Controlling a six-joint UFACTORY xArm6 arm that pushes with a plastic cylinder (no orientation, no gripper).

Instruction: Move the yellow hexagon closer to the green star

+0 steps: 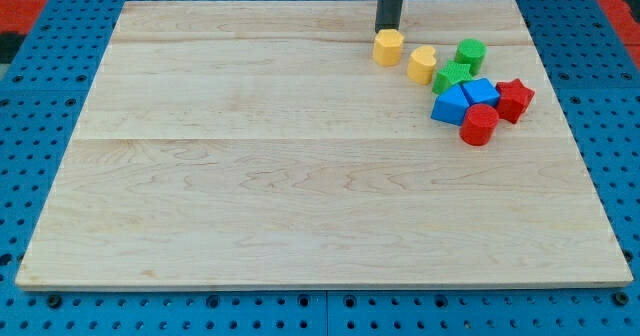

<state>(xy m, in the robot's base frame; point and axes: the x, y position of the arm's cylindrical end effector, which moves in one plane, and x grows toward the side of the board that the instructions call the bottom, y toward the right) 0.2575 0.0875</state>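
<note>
The yellow hexagon (388, 47) sits near the top of the wooden board (300, 156), right of centre. My tip (387, 30) is just above it in the view, touching or almost touching its upper edge. The green star (451, 76) lies to the lower right of the hexagon, with a yellow heart (421, 64) between them. The star touches the heart and the blue blocks.
A green cylinder (470, 53) stands above the star. Two blue blocks (452, 106) (481, 91), a red cylinder (479, 125) and a red star (514, 99) cluster at the star's lower right. A blue pegboard (30, 126) surrounds the board.
</note>
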